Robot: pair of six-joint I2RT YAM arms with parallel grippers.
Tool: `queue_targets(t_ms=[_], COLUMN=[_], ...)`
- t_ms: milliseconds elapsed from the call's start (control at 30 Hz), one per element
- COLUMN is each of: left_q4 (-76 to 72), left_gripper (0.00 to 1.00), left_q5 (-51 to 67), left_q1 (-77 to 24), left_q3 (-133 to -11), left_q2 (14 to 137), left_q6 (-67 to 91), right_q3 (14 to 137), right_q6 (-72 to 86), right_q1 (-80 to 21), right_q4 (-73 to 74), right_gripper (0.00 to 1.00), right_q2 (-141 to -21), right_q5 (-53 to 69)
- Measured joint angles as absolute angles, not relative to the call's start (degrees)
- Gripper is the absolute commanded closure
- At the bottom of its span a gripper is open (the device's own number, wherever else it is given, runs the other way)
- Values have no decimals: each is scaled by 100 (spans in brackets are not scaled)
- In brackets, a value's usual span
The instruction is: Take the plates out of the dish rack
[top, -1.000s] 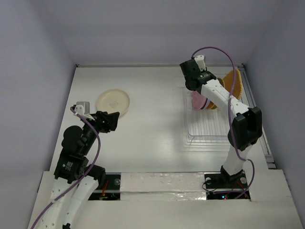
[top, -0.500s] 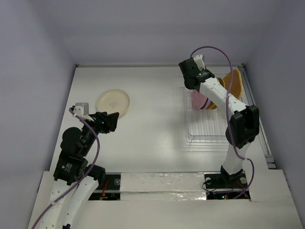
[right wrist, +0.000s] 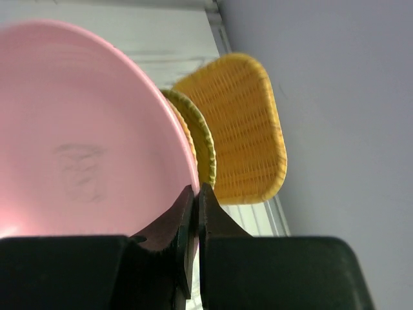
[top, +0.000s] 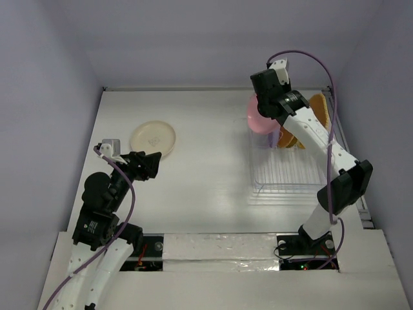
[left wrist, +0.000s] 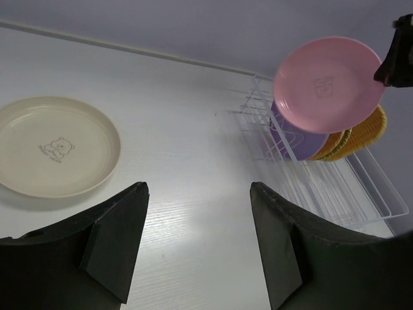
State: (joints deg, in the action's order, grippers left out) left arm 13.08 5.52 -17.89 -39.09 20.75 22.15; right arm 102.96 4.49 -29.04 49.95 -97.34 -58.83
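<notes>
Over the far end of the dish rack (top: 284, 174), right gripper (right wrist: 195, 192) is clamped on the rim of the pink plate (left wrist: 328, 84), held clear above it. Left gripper (left wrist: 199, 194) wide open, empty, near the cream plate (top: 153, 138) flat on the table (top: 206, 168).

Clear wire dish rack (top: 284, 175): holding lavender plate (left wrist: 298, 139), orange woven plates (left wrist: 361, 132) upright.
Pink round plate (left wrist: 328, 84): hovering tilted above rack.
Cream round plate (left wrist: 55, 145): lying flat, well apart.

Smooth, faintly glossy plastic on pink plate (right wrist: 84, 129) and cream plate (left wrist: 55, 145); rough woven texture on squarish orange plate (right wrist: 239, 123); thin wire for dish rack (top: 287, 177).
</notes>
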Motion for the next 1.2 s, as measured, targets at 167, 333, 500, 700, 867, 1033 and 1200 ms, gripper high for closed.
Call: queue_targets(t_ms=[167,333,500,700,867,1033,1200], left_q4=[1308,1308,1308,1308,1310,1313,1310], left_gripper=[39,39,39,40,43,43,43], left_q5=[552,552,550,523,469,423,416], left_q1=[-1789,-1789,-1789,-1789,-1752,-1750,-1750], left_q3=[-3909,-3909,-3909,-3909,-3909,-3909,-3909], left_q2=[2075,2075,2075,2075,2078,2080,2097], left_q6=[2215,2215,2217,2217,2220,2222,2222], right_q3=[10523,10617,10580,10215,10394,10663,11139], right_q6=[563,633,733,1092,1581,2362,3059], right_q1=[-3089,-3201,-3225,-3627,-4165,-4392,-4397], right_q4=[5011,5011,4871,4034,3048,2193,1968], right_gripper=[100,100,100,100,100,100,100], right_q2=[-9341,-8971,-8770,-8818,-9813,-11358,-12534], right_q5=[-5673,-5354,-4877,-3695,-2689,-1643,-1168])
